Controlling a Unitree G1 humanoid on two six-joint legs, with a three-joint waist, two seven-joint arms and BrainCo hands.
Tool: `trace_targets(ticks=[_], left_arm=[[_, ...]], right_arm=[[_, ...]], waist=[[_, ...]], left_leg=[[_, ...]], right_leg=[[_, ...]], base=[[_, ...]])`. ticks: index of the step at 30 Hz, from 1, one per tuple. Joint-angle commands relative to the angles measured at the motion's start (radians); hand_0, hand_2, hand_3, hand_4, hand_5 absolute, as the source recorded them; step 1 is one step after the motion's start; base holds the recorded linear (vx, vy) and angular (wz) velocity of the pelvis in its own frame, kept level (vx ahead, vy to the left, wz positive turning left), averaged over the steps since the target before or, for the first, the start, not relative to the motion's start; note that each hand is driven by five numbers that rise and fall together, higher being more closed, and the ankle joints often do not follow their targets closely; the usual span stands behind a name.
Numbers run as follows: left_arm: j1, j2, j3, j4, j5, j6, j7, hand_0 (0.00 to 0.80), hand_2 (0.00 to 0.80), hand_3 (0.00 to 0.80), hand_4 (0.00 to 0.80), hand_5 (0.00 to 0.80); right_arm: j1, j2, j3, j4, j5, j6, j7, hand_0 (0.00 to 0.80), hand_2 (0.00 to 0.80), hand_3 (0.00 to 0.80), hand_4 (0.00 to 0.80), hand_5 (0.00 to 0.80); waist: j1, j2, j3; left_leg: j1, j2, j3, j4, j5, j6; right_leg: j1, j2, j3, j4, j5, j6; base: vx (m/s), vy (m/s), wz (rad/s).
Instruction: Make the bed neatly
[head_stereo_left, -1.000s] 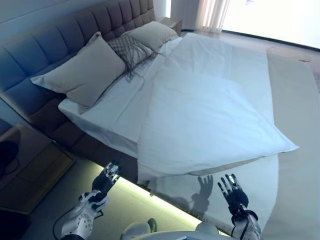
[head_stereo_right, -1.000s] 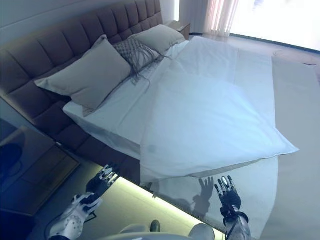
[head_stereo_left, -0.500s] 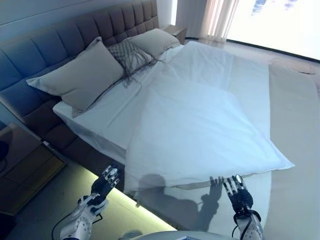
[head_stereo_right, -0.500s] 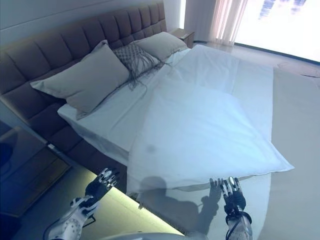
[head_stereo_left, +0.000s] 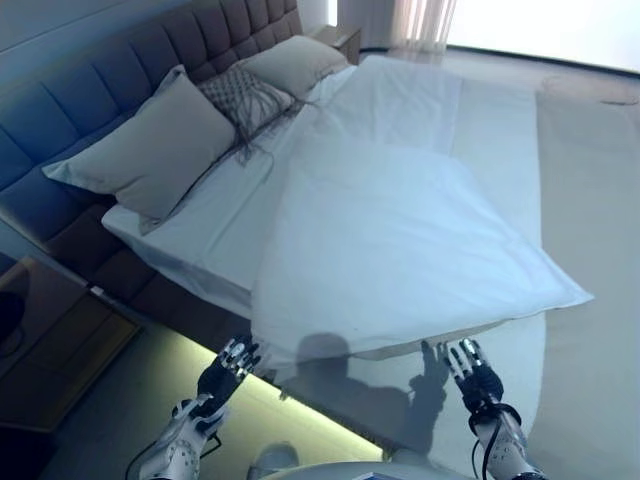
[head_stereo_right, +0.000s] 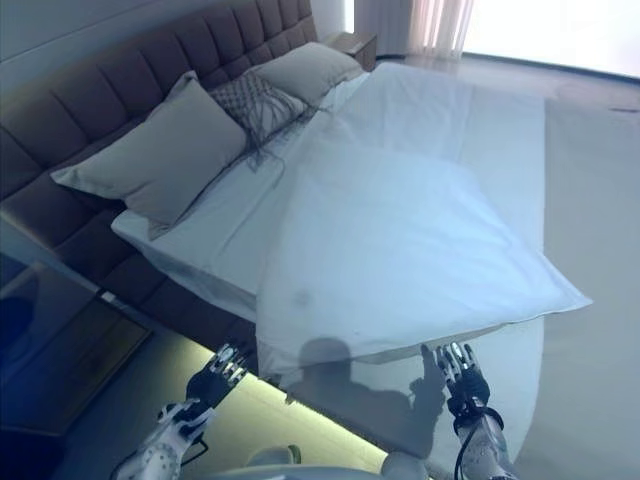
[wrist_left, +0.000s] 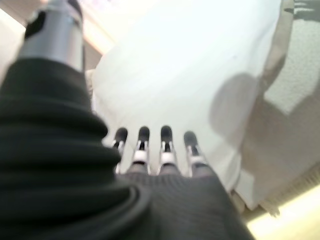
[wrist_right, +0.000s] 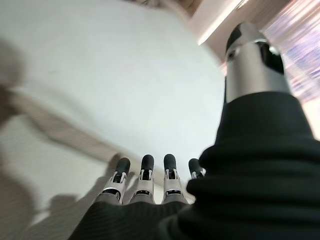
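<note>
The white duvet (head_stereo_left: 400, 230) lies crooked on the bed (head_stereo_left: 580, 250). Its long side runs from the lower left of the frame up toward the upper right, and it fills the middle of the picture. Its near edge lies across the top of the bed, low in the frame.

The left hand (head_stereo_left: 228, 368) is at the lower left, with its fingers straight and spread, holding nothing. It sits just below the duvet's near left corner, so that corner is up and a little to the right of it. In the left wrist view the fingertips (wrist_left: 143, 135) point right at the white cloth, close to it, but I can't tell if they touch.

The right hand (head_stereo_left: 474, 372) is at the lower right, also with straight, loose fingers and nothing in it. The duvet's near edge is just above it.

Both hands are near the edge, one under each end. I think the next move is to reach up and take hold of that edge.

The pillows (head_stereo_left: 150, 150) sit at the upper left, against the headboard (head_stereo_left: 90, 85).
</note>
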Motion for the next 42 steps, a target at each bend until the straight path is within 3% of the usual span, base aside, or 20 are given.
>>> trace_targets(ticks=[1, 2, 4, 6, 8, 10, 12, 13, 15, 16, 18, 20, 21, 23, 26, 29, 33, 39, 42], left_arm=[[-0.043, 0.039, 0.031, -0.013, 0.017, -0.042, -0.064, 0.0, 0.0, 0.0, 0.0, 0.0], [-0.059, 0.053, 0.03, -0.022, 0.006, -0.021, -0.064, 0.0, 0.0, 0.0, 0.0, 0.0], [-0.097, 0.072, 0.007, -0.029, 0.013, -0.008, -0.043, 0.0, 0.0, 0.0, 0.0, 0.0], [-0.102, 0.085, -0.005, -0.071, 0.01, 0.0, -0.049, 0.0, 0.0, 0.0, 0.0, 0.0], [-0.071, 0.089, 0.002, -0.078, 0.014, -0.013, -0.061, 0.0, 0.0, 0.0, 0.0, 0.0], [-0.055, 0.099, 0.009, -0.065, 0.017, -0.027, -0.076, 0.0, 0.0, 0.0, 0.0, 0.0], [-0.053, 0.112, -0.001, -0.064, -0.002, -0.031, -0.08, 0.0, 0.0, 0.0, 0.0, 0.0], [-0.066, 0.119, -0.02, -0.072, -0.013, -0.04, -0.07, 0.0, 0.0, 0.0, 0.0, 0.0], [-0.096, 0.137, -0.038, -0.087, -0.038, -0.045, -0.066, 0.0, 0.0, 0.0, 0.0, 0.0], [-0.112, 0.144, -0.038, -0.099, -0.048, -0.028, -0.075, 0.0, 0.0, 0.0, 0.0, 0.0], [-0.128, 0.146, -0.04, -0.133, -0.063, 0.003, -0.069, 0.0, 0.0, 0.0, 0.0, 0.0], [-0.12, 0.143, -0.042, -0.155, -0.095, 0.031, -0.074, 0.0, 0.0, 0.0, 0.0, 0.0], [-0.099, 0.134, -0.04, -0.152, -0.09, 0.035, -0.083, 0.0, 0.0, 0.0, 0.0, 0.0], [-0.11, 0.134, -0.058, -0.131, -0.078, 0.022, -0.084, 0.0, 0.0, 0.0, 0.0, 0.0], [-0.217, 0.144, -0.14, -0.085, -0.126, -0.038, -0.052, 0.0, 0.0, 0.0, 0.0, 0.0], [-0.281, 0.181, -0.193, -0.112, -0.163, -0.068, -0.016, 0.0, 0.0, 0.0, 0.0, 0.0], [-0.333, 0.232, -0.197, -0.182, -0.206, -0.063, 0.024, 0.0, 0.0, 0.0, 0.0, 0.0], [-0.349, 0.289, -0.188, -0.254, -0.265, -0.037, 0.043, 0.0, 0.0, 0.0, 0.0, 0.0], [-0.354, 0.299, -0.193, -0.287, -0.277, -0.039, 0.042, 0.0, 0.0, 0.0, 0.0, 0.0]], right_arm=[[-0.038, -0.02, -0.044, -0.046, -0.005, -0.033, 0.034, 0.0, 0.0, 0.0, 0.0, 0.0], [-0.013, -0.01, -0.066, -0.044, 0.0, -0.037, 0.042, 0.0, 0.0, 0.0, 0.0, 0.0], [0.025, 0.013, -0.107, -0.019, 0.038, -0.034, 0.073, 0.0, 0.0, 0.0, 0.0, 0.0], [0.044, 0.036, -0.112, -0.018, 0.016, -0.057, 0.07, 0.0, 0.0, 0.0, 0.0, 0.0], [0.051, 0.047, -0.102, -0.039, 0.027, -0.066, 0.044, 0.0, 0.0, 0.0, 0.0, 0.0], [0.058, 0.059, -0.104, -0.055, 0.06, -0.067, 0.043, 0.0, 0.0, 0.0, 0.0, 0.0], [0.054, 0.064, -0.117, -0.035, 0.096, -0.064, 0.049, 0.0, 0.0, 0.0, 0.0, 0.0], [0.029, 0.056, -0.129, 0.02, 0.131, -0.06, 0.087, 0.0, 0.0, 0.0, 0.0, 0.0], [-0.018, 0.039, -0.136, 0.077, 0.184, -0.041, 0.119, 0.0, 0.0, 0.0, 0.0, 0.0], [-0.036, 0.026, -0.141, 0.098, 0.214, -0.028, 0.128, 0.0, 0.0, 0.0, 0.0, 0.0], [-0.059, 0.016, -0.146, 0.115, 0.251, -0.015, 0.148, 0.0, 0.0, 0.0, 0.0, 0.0], [-0.057, 0.012, -0.143, 0.103, 0.259, -0.007, 0.146, 0.0, 0.0, 0.0, 0.0, 0.0], [-0.055, 0.007, -0.149, 0.099, 0.284, 0.016, 0.14, 0.0, 0.0, 0.0, 0.0, 0.0], [-0.078, -0.015, -0.161, 0.132, 0.376, 0.028, 0.185, 0.0, 0.0, 0.0, 0.0, 0.0], [-0.195, -0.077, -0.19, 0.248, 0.517, 0.046, 0.305, 0.0, 0.0, 0.0, 0.0, 0.0], [-0.309, -0.141, -0.218, 0.336, 0.576, 0.082, 0.321, 0.0, 0.0, 0.0, 0.0, 0.0], [-0.383, -0.186, -0.208, 0.363, 0.612, 0.117, 0.341, 0.0, 0.0, 0.0, 0.0, 0.0], [-0.465, -0.248, -0.225, 0.457, 0.717, 0.195, 0.362, 0.0, 0.0, 0.0, 0.0, 0.0], [-0.497, -0.285, -0.231, 0.464, 0.759, 0.214, 0.356, 0.0, 0.0, 0.0, 0.0, 0.0]], waist=[[-0.02, -0.013, -0.014], [-0.037, -0.009, -0.02], [-0.043, -0.018, -0.038], [-0.037, -0.029, -0.044], [-0.036, -0.02, -0.045], [-0.04, -0.015, -0.042], [-0.048, -0.02, -0.036], [-0.055, -0.04, -0.027], [-0.062, -0.052, -0.004], [-0.059, -0.051, 0.005], [-0.051, -0.056, 0.016], [-0.039, -0.071, 0.037], [-0.022, -0.061, 0.06], [-0.008, -0.046, 0.087], [-0.002, -0.028, 0.137], [0.018, -0.013, 0.192], [0.04, -0.02, 0.238], [0.061, -0.016, 0.274], [0.069, -0.005, 0.284]], left_leg=[[-0.122, 0.063, -0.021, -0.002, 0.195, -0.044], [-0.117, 0.056, 0.036, 0.002, 0.165, -0.031], [-0.13, 0.007, 0.02, 0.026, 0.132, 0.0], [-0.116, -0.056, 0.01, 0.028, 0.102, 0.055], [-0.081, -0.086, 0.011, 0.005, 0.097, 0.082], [-0.058, -0.095, 0.018, -0.01, 0.091, 0.095], [-0.053, -0.093, 0.009, -0.016, 0.09, 0.081], [-0.062, -0.098, 0.007, -0.008, 0.077, 0.065], [-0.073, -0.088, 0.012, -0.001, 0.051, 0.053], [-0.083, -0.069, 0.008, 0.004, 0.046, 0.053], [-0.112, -0.039, 0.009, 0.047, 0.041, 0.044], [-0.179, 0.004, 0.001, 0.185, 0.029, 0.015], [-0.209, 0.049, -0.017, 0.194, 0.066, -0.008], [-0.243, 0.072, -0.031, 0.159, 0.101, -0.023], [-0.333, 0.039, -0.047, 0.13, 0.118, -0.021], [-0.426, 0.03, -0.054, 0.165, 0.125, -0.035], [-0.546, 0.023, -0.056, 0.252, 0.113, -0.037], [-0.682, 0.02, -0.08, 0.413, 0.046, -0.025], [-0.726, 0.004, -0.083, 0.458, 0.026, -0.003]], right_leg=[[0.127, -0.067, -0.022, -0.064, 0.046, 0.041], [0.132, -0.087, -0.039, -0.03, 0.033, 0.047], [0.151, -0.114, -0.021, 0.003, 0.029, 0.063], [0.109, -0.154, -0.023, 0.105, 0.08, 0.064], [0.041, -0.174, -0.023, 0.225, 0.118, 0.054], [-0.005, -0.168, -0.016, 0.265, 0.129, 0.043], [0.0, -0.132, -0.005, 0.143, 0.115, 0.034], [-0.009, -0.118, 0.013, -0.017, 0.141, 0.051], [-0.036, -0.109, 0.043, -0.117, 0.224, 0.08], [-0.044, -0.103, 0.061, -0.11, 0.214, 0.088], [-0.036, -0.093, 0.047, -0.111, 0.195, 0.094], [-0.032, -0.085, 0.033, -0.09, 0.177, 0.089], [-0.028, -0.073, 0.022, -0.071, 0.166, 0.083], [-0.04, -0.076, -0.006, -0.059, 0.159, 0.083], [-0.12, -0.113, -0.036, -0.044, 0.159, 0.092], [-0.184, -0.153, -0.077, -0.029, 0.183, 0.102], [-0.257, -0.185, -0.109, 0.011, 0.189, 0.098], [-0.413, -0.194, -0.099, 0.192, 0.123, 0.08], [-0.498, -0.208, -0.074, 0.302, 0.087, 0.066]], base=[[0.244, 0.25, 0.06], [0.316, 0.286, 0.25], [0.33, 0.258, 0.42], [0.266, 0.214, 0.35], [0.214, 0.211, 0.05], [0.2, 0.067, -0.23], [0.184, -0.199, -0.15], [0.114, -0.299, -0.17], [0.042, -0.373, -0.17], [0.01, -0.345, 0.11], [0.017, -0.234, 0.34], [0.061, -0.224, 0.41], [0.052, -0.128, 0.42], [-0.034, -0.023, 0.31], [-0.313, 0.108, 0.2], [-0.198, 0.041, 0.23], [-0.121, -0.067, -0.04], [-0.027, -0.067, 0.13], [-0.013, 0.014, 0.16]])
